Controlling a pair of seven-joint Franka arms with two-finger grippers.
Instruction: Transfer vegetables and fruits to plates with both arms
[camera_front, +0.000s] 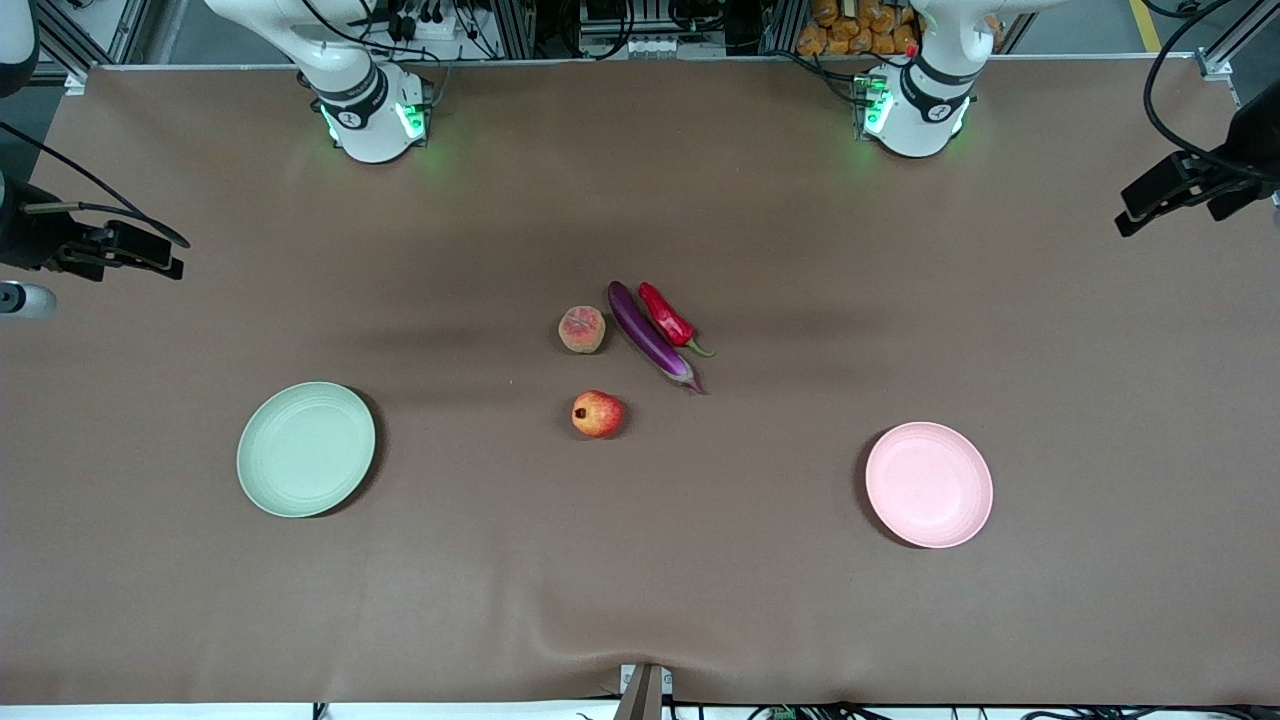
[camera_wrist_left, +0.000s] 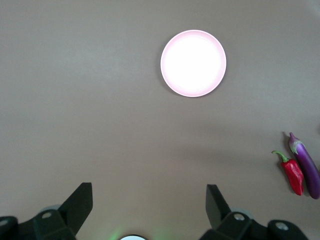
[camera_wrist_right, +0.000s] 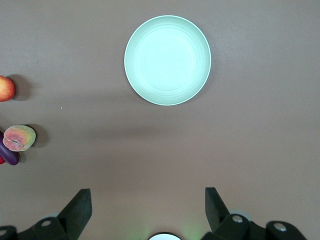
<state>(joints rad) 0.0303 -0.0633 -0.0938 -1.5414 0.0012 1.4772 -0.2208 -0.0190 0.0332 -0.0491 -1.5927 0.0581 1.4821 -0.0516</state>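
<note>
Four pieces of produce are gathered at the middle of a brown table. The purple eggplant is laid at a slant, with the red chili pepper just beside it toward the left arm's end and the peach near it toward the right arm's end. The pomegranate-like fruit is set apart from these, nearer to the front camera. Both plates are seen bare: the pale green plate toward the right arm's end, the pale pink plate toward the left arm's end (each well apart from the produce and nearer to the front camera than it).

The left gripper is held high over bare table, its fingers spread wide with nothing between them. The right gripper is likewise held up over bare table, fingers apart and empty. The right arm is waiting; the left arm is moving.
</note>
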